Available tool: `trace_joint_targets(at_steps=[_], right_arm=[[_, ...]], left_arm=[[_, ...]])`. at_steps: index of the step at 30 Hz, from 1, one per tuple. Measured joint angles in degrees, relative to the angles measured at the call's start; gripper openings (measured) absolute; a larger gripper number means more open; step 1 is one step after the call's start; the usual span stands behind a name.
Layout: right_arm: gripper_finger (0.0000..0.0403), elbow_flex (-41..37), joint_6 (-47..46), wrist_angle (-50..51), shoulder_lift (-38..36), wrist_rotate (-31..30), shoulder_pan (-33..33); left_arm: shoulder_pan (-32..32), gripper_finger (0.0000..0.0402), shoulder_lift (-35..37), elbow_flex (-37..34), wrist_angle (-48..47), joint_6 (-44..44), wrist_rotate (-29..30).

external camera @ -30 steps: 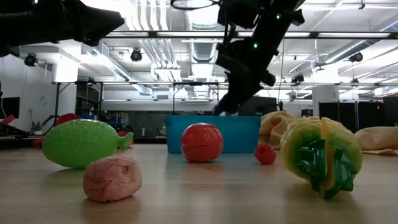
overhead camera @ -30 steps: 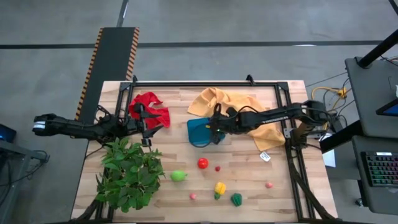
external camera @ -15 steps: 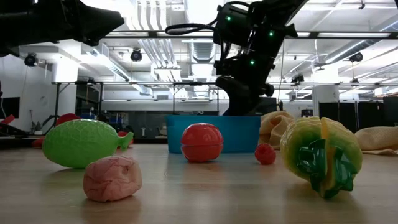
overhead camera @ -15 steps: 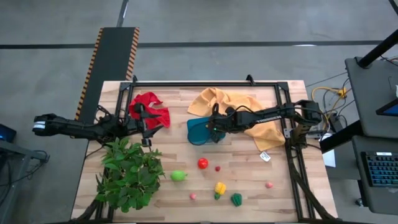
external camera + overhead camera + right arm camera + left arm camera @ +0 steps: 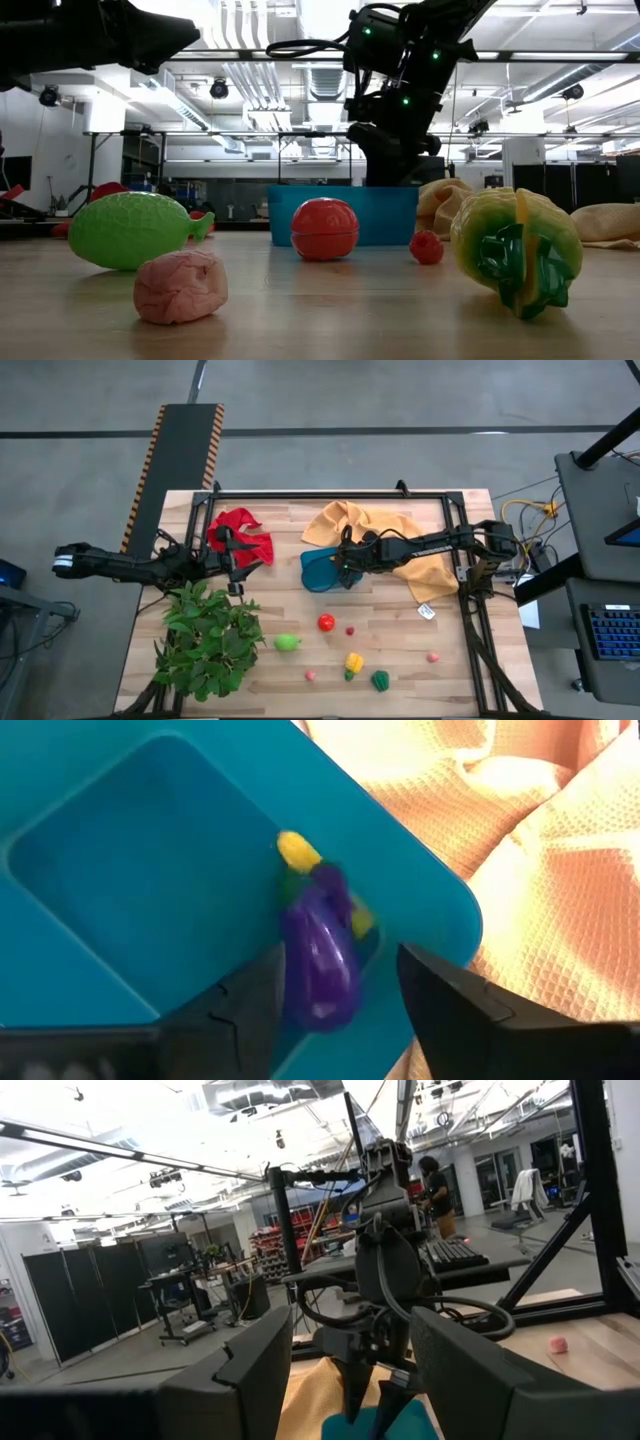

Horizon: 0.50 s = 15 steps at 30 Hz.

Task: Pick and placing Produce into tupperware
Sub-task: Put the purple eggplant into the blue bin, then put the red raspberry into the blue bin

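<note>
Produce lies scattered on the table on the near side of the tupperware [image 5: 322,570], the landmark here. Nearest the front edge sit a dark green piece [image 5: 380,680], a yellow piece [image 5: 353,662] and a small pink one [image 5: 310,675]; closer to the container rest a light green fruit [image 5: 287,643] and a red fruit [image 5: 326,622]. All look like light, hard plastic toys, likely to roll or slip, so pinching across the widest middle seems safest. A purple eggplant [image 5: 320,956] sits inside the tupperware, between the parted fingers of the right tool [image 5: 335,995], which hangs just over the container; whether the fingers touch it cannot be told. Off to the container's left, near a red cloth [image 5: 240,530], the left tool [image 5: 240,565] waits with fingers apart, holding nothing.
</note>
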<state>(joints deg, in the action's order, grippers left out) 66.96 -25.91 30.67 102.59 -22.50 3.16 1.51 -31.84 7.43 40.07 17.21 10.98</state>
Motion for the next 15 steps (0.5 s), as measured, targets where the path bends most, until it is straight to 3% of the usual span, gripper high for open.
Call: trace_joint_targets(at_steps=[7, 15], right_arm=[[0.0222, 1.22, 0.0, 0.9, -0.35, 0.27, -0.02], [0.0224, 5.27, 2.13, 1.1, -6.74, 0.51, -3.84]], left_arm=[[-0.01, 0.019, 0.01, -0.03, 0.01, 0.0, 0.0], [-0.01, 0.019, 0.01, -0.08, 0.0, 0.0, 0.0]])
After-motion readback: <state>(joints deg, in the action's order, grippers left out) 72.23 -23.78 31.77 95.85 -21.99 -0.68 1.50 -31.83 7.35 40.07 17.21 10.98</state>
